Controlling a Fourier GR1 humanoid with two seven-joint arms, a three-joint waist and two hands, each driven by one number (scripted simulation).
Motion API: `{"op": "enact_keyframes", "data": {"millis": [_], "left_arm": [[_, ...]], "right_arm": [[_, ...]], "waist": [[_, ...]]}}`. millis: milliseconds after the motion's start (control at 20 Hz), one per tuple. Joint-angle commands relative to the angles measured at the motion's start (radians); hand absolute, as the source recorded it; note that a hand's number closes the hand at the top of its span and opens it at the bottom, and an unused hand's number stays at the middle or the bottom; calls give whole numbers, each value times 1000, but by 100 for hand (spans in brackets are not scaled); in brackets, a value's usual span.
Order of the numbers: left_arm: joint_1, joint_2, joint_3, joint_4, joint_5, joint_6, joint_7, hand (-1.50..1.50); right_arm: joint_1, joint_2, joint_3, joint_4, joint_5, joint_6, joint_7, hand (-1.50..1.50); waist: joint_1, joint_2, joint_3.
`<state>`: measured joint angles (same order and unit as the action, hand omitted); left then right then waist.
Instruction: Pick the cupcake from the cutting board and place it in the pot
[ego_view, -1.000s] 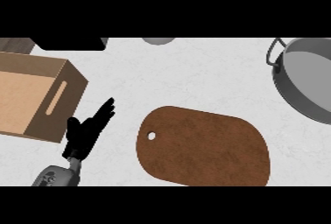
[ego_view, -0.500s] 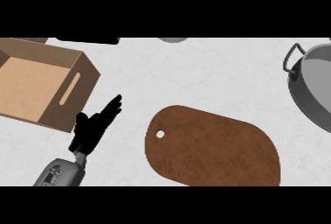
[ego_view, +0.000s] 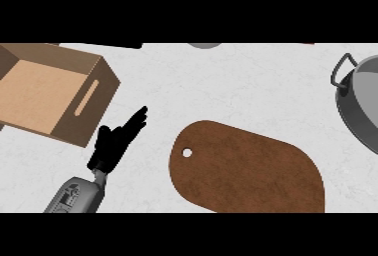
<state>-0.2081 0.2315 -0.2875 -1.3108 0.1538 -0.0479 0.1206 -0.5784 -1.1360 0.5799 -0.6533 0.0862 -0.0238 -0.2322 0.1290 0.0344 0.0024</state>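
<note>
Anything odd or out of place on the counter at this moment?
Yes: the cutting board is bare, with no cupcake visible on it or elsewhere. The pot sits partly cut off at the right edge. Only the left hand shows, open.

**Pale speckled worktop under even light**

A white, faintly mottled stone-like worktop (ego_view: 221, 85) fills the view. An open brown cardboard box (ego_view: 52, 92) with a slot handle in its side stands at the upper left. At the far edge a dark flat shape (ego_view: 111, 44) and a grey rounded object (ego_view: 204, 45) are cut off. Light is soft, shadows faint.
</note>
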Motion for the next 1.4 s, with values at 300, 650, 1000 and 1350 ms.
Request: {"op": "enact_keyframes", "data": {"millis": [300, 650, 1000, 1350], "left_arm": [[25, 5, 21, -26, 6, 5, 9, 0], [43, -15, 23, -14, -9, 38, -1, 0], [66, 11, 34, -28, -13, 25, -1, 0], [56, 33, 58, -42, 3, 0, 16, 0]], "right_arm": [[-240, 236, -21, 267, 31, 171, -5, -150], [-287, 303, -312, 324, -247, 105, -136, -150], [-344, 206, -521, 458, -407, 90, -156, -150], [-299, 97, -642, 541, -504, 220, -255, -150]], "waist": [[-35, -12, 4], [-74, -15, 5], [-80, -14, 4], [-86, -12, 5]]}}
